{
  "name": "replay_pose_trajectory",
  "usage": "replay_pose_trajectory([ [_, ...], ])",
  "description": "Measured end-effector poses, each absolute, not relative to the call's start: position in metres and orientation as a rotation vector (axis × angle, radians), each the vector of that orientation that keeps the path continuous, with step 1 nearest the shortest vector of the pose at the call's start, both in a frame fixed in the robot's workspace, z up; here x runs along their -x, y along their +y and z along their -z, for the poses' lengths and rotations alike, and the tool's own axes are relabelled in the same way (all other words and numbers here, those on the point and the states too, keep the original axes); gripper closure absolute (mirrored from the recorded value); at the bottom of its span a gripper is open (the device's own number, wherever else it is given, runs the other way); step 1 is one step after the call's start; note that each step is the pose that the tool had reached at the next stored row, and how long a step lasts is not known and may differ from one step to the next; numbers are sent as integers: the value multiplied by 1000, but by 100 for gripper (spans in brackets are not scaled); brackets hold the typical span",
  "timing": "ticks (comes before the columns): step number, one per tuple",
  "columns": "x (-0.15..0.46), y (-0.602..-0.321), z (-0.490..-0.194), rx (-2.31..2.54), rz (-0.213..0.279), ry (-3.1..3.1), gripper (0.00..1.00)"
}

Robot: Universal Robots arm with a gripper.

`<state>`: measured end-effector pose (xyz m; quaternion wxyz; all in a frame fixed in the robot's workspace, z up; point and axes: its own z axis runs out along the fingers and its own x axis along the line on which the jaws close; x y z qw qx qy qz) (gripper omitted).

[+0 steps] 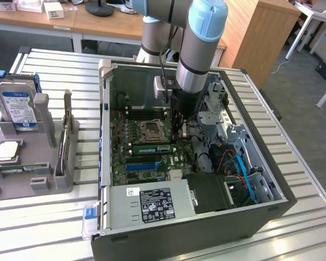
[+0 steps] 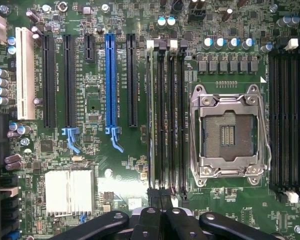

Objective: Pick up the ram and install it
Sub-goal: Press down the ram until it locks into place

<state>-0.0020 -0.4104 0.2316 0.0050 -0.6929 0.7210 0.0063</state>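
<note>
The ram point(image 1: 151, 148) is a long green stick with a white label, standing on edge in a memory slot just in front of the empty CPU socket point(image 1: 152, 129) inside the open computer case point(image 1: 104, 109). From the wrist view the ram point(image 2: 151, 115) shows edge-on in the outermost of several parallel slots. My gripper point(image 1: 180, 130) reaches down into the case at the stick's end nearest the exterior view's right. Its dark fingers point(image 2: 162, 200) are shut together over the end of the slots. I cannot tell if they touch the stick.
A grey fixture point(image 1: 38, 179) at the exterior view's left holds a silver hard drive point(image 1: 17, 109) and a square CPU chip point(image 1: 6, 151). Beside the gripper are a metal drive cage point(image 1: 214, 117), cables and the power supply point(image 1: 152, 204). Expansion slots point(image 2: 110, 80) and a heatsink point(image 2: 70, 191) flank the memory slots.
</note>
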Motion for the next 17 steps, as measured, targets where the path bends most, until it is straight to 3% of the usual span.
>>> replay_pose_trajectory([
  [17, 2, -410, -228, 2170, -20, 2258, 89],
])
